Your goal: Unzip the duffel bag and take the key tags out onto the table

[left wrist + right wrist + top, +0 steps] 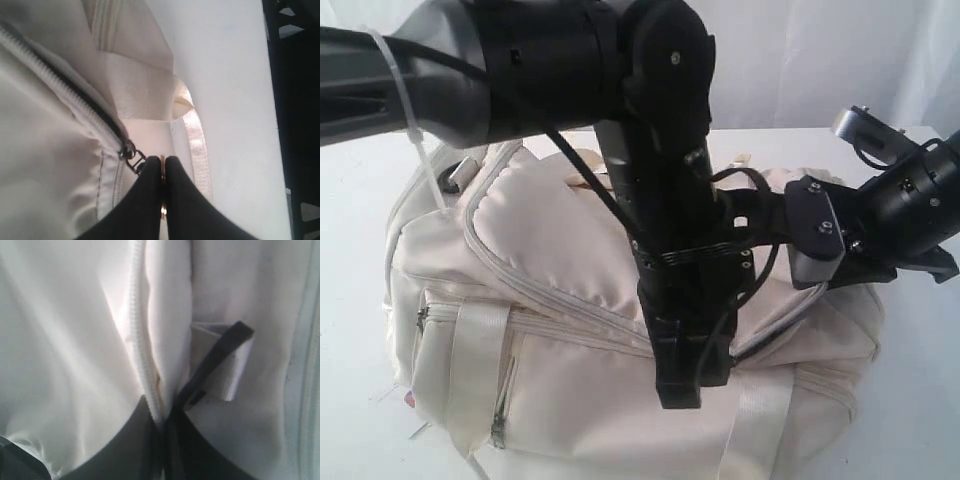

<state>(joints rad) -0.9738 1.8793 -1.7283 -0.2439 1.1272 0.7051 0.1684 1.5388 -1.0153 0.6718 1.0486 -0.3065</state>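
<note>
**Left tool on the zip pull, bag partly open**

The left tool (162, 172) is pinched shut on a thin brass-coloured metal pull ring (162, 161). The ring hangs from the dark slider (129, 151) of the pale grey zip (75, 100). The right tool (164, 425) is closed too. Its black fingers nip a fold of cloth at the zip seam, just beside a black D-ring (220, 355) held in a pale webbing loop (235, 372). Both work on the large cream-beige fabric duffel bag (550, 250), which sits on the plain white bench (230, 100).

The unzipping looks well under way. The zip appears parted behind the slider in the left wrist view, and the slider seems to sit partway along its run. So the grip and the bracing hold are made, but the opening is only partly so. What remains is to draw the slider further along the zip, part the cloth, reach in and bring out the small coloured plastic key tags. They show in no view and are presumably inside the bag. None lie on the bench.
</note>
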